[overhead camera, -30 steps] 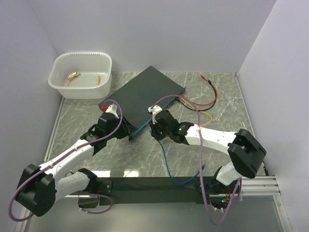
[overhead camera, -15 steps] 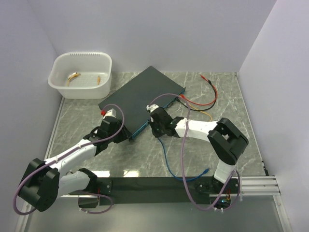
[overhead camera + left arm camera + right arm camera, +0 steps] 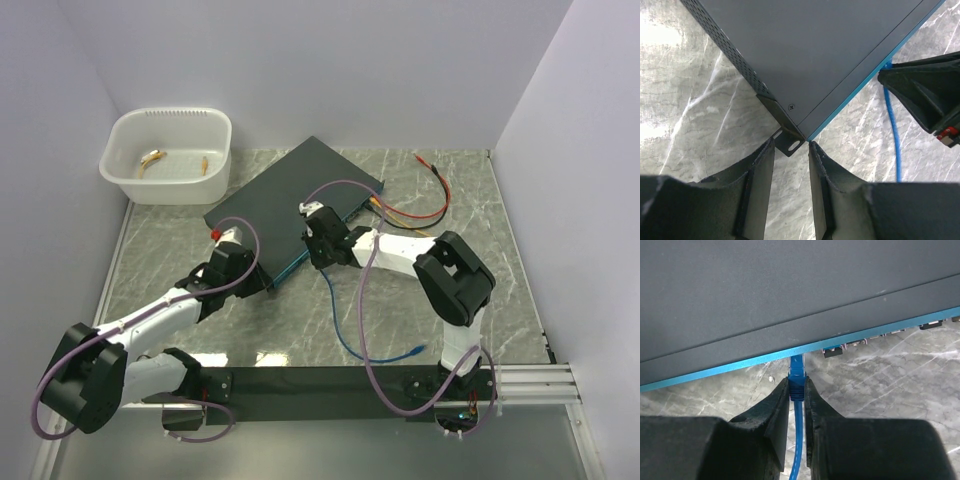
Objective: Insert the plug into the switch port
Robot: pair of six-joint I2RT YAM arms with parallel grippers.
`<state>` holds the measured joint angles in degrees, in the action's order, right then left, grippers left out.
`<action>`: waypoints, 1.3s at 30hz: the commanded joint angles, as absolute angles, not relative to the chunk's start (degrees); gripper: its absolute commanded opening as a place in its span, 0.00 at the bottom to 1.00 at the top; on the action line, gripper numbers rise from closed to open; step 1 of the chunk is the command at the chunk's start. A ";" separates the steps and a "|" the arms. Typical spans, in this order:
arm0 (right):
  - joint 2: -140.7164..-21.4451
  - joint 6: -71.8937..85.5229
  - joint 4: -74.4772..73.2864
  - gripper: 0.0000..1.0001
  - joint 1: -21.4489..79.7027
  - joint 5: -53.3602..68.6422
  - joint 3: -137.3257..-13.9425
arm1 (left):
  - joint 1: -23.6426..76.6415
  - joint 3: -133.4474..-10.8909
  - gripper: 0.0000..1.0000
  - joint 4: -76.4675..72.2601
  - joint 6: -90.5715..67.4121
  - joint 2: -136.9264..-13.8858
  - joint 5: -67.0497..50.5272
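The flat black switch (image 3: pixel 290 195) lies at an angle, its narrow teal face (image 3: pixel 740 365) towards my right gripper. My right gripper (image 3: pixel 797 385) is shut on the blue plug (image 3: pixel 797 379). The plug's front end sits against or in the teal face, left of a row of small square ports (image 3: pixel 833 351); I cannot tell how deep it is. In the top view the right gripper (image 3: pixel 318 246) is up against that face. My left gripper (image 3: pixel 791 145) is open, its fingertips either side of the switch's corner bracket (image 3: pixel 790 144); it also shows in the top view (image 3: pixel 250 270).
The blue cable (image 3: pixel 340 320) trails from the plug over the marble table to a loose end (image 3: pixel 415 350). Red and orange cables (image 3: pixel 425 205) leave the switch's far end. A white tub (image 3: pixel 168 155) stands at the back left. Walls close in on both sides.
My right gripper has moved down with the plug, to the teal face, and the arm has folded in. My left gripper has shifted slightly at the switch's corner.
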<state>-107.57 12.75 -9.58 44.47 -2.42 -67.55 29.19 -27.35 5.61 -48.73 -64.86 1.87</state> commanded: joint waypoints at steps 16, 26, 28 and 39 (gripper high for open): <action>-107.67 12.66 -12.13 0.00 43.51 -3.87 -69.87 | 29.27 -26.81 0.37 4.04 -46.49 -62.23 2.72; -105.47 13.18 -12.05 0.00 43.51 -3.25 -67.95 | 29.27 -26.63 0.36 3.96 -46.50 -62.40 2.64; -105.12 13.18 -12.30 0.00 43.59 -3.34 -67.76 | 29.27 -26.46 0.36 3.78 -46.49 -62.32 2.72; -107.13 13.19 -11.95 0.00 43.59 -2.11 -69.08 | 29.27 -26.98 0.35 3.43 -46.49 -63.28 2.64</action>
<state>-107.59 13.02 -12.84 43.97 -2.26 -67.20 29.19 -26.59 4.99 -47.44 -63.48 1.87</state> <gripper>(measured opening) 0.204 0.357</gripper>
